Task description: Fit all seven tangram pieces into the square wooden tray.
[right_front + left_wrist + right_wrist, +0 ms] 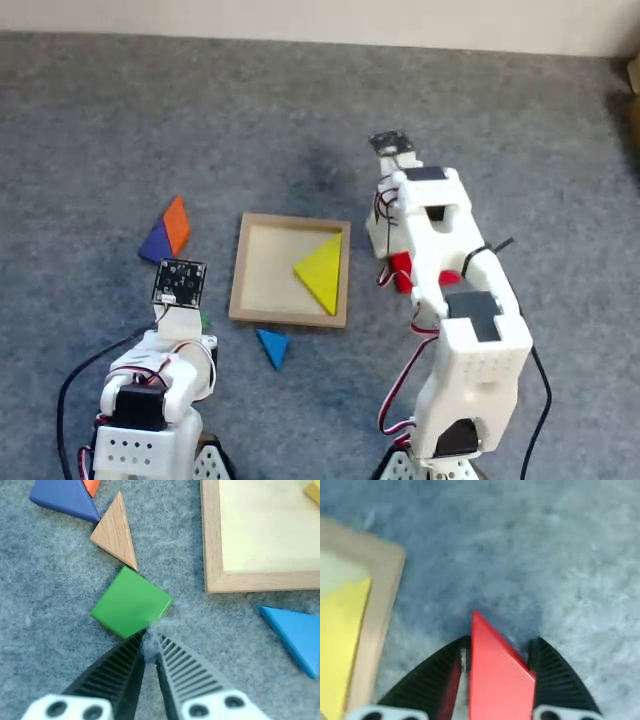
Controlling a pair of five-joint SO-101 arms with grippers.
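Note:
The square wooden tray lies mid-table with a yellow triangle inside, against its right rim. My right gripper is part open around a red piece over the carpet just right of the tray; the red piece peeks out under that arm. My left gripper is shut with nothing in it, its tips at the edge of a green square. Beyond lie a wooden triangle, a dark blue triangle and an orange piece. A light blue triangle rests beside the tray's corner.
Grey carpet covers the whole table. The orange piece and dark blue triangle sit left of the tray, the light blue triangle just below it. Open carpet stretches behind the tray and at far right.

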